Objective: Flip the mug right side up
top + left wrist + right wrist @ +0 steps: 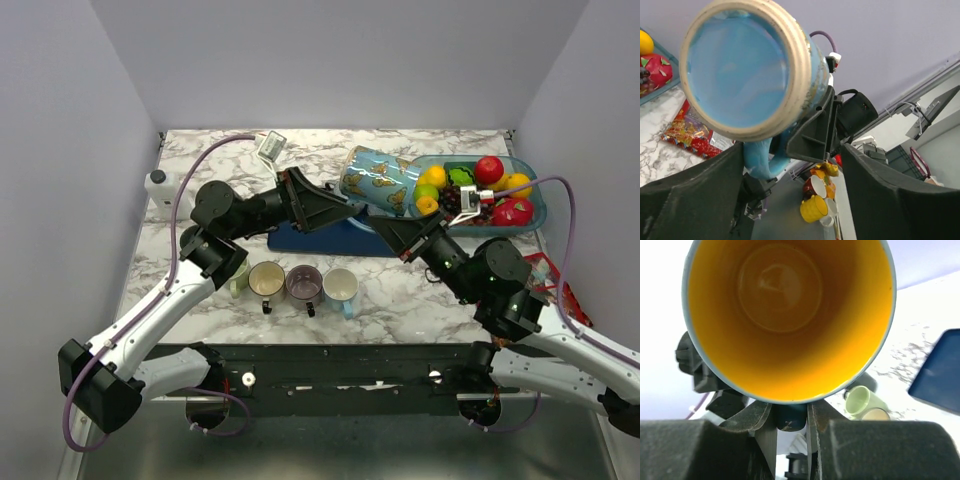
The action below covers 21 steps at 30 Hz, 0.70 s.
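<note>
The blue mug with a butterfly print (375, 185) is held in the air on its side, above the dark blue tray (310, 240). My right gripper (392, 228) is shut on the mug's handle (790, 416). In the right wrist view the mug's yellow inside (790, 300) faces the camera. My left gripper (350, 208) is open next to the mug's base. In the left wrist view the flat blue bottom (735, 65) and the handle (760, 161) show beyond its spread fingers (900, 200), which hold nothing.
Several mugs stand upright in a row near the front: green (240, 280), cream (266, 279), purple (304, 283), white (341, 287). A blue tray of fruit (535, 190) sits back right, a snack packet (555, 285) at the right edge, and a white bottle (157, 186) back left.
</note>
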Motion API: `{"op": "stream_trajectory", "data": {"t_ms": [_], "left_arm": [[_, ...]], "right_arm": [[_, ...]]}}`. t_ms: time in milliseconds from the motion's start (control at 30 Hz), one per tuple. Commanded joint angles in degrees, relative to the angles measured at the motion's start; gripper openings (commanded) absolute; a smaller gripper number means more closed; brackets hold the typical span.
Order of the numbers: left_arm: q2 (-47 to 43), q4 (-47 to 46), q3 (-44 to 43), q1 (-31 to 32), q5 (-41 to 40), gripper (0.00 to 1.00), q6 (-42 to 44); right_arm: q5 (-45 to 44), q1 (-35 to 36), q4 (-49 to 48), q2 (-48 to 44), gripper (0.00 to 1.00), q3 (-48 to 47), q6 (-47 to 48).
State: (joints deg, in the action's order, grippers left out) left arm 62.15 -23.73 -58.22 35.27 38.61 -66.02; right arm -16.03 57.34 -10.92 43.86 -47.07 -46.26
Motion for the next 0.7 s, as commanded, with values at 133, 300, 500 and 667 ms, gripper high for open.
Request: {"op": "stream_trajectory", "data": {"t_ms": [133, 300, 500, 667], "left_arm": [[3.15, -1.6, 3.37, -0.28, 5.69, 0.96, 3.78], [2.37, 15.84, 1.8, -0.37, -1.86, 0.99, 13.27], [2.01, 33.72, -3.12, -0.37, -13.98, 0.99, 24.53], [2.45, 38.05, -4.1, -0.55, -17.69, 0.99, 26.64]], "right_arm": [[-14.02, -0.83, 14.86, -5.62, 0.01, -4.69, 5.83], [-18.68, -0.74, 33.29, -5.63, 0.01, -10.48, 7.85], [-19.66, -0.74, 58.19, 0.96, 0.01, -16.3, 5.65], [-15.53, -0.83, 61.38, 3.34, 0.0, -9.81, 1.7]]}}
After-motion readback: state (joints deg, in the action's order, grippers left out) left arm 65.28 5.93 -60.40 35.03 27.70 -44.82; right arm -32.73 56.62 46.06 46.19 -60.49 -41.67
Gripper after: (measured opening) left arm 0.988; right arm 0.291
